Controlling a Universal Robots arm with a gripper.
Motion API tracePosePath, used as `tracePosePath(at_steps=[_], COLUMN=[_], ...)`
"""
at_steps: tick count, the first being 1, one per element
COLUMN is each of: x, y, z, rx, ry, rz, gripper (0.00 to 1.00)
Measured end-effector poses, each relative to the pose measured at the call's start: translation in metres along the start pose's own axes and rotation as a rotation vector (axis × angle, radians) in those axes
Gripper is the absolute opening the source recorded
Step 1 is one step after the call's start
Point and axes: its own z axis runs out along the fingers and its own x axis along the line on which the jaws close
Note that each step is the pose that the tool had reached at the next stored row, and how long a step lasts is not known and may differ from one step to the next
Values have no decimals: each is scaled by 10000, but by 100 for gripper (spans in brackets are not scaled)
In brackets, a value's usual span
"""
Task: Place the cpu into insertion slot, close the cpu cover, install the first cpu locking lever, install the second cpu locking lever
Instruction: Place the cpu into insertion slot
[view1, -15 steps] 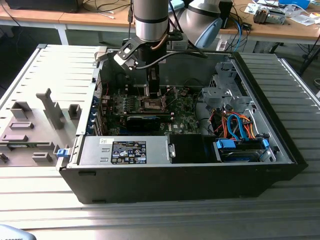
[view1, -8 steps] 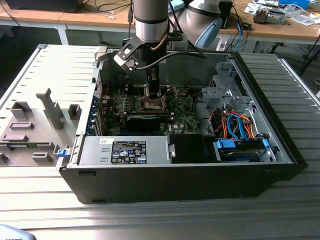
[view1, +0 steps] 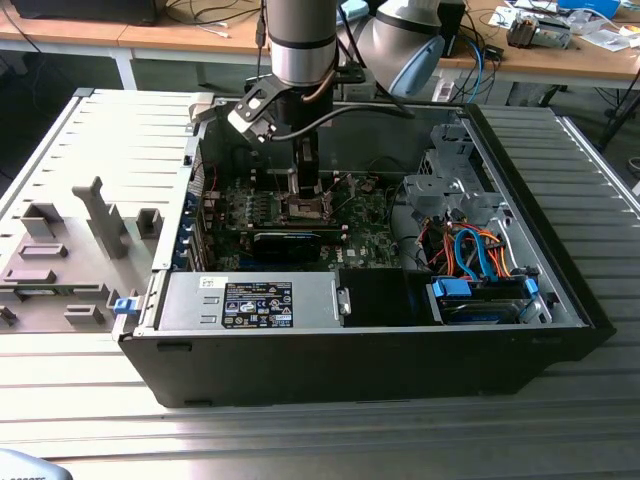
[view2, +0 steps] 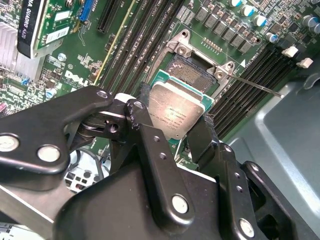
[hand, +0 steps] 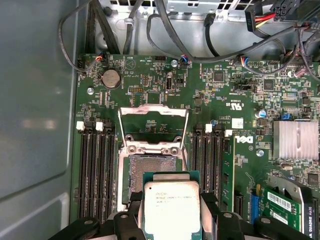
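The cpu (hand: 171, 200) (view2: 180, 107), a flat square chip with a silver-grey top, sits between the black fingers (hand: 131, 212) of my gripper (hand: 171, 212) (view2: 175, 116), which is shut on its two opposite edges. It hangs just over the insertion slot (hand: 149, 172) (view2: 192, 70) and overlaps the slot's near edge, so the dark pin field still shows. The cpu cover (hand: 152, 111) is swung open and stands up on the far side of the slot. A thin locking lever (view2: 255, 86) sticks out beside the slot. In the exterior view my gripper (view1: 305, 200) is down inside the case over the motherboard (view1: 360, 235).
Black memory slots (hand: 95, 170) flank the slot on both sides. A finned heatsink (hand: 297, 139) and a card (hand: 287, 202) lie to one side, and cables (hand: 200, 35) run along the case wall. The exterior view shows a power supply (view1: 255, 300), a drive bay (view1: 480, 290) and a grey fixture tray (view1: 80, 240).
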Motion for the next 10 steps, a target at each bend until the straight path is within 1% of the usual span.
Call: tracePosePath(at_steps=[4,10], x=[0,0], y=[-1,-2], z=[17,26], rx=[0,0], ry=[0,0], rz=[-1,0], gripper=[55,55])
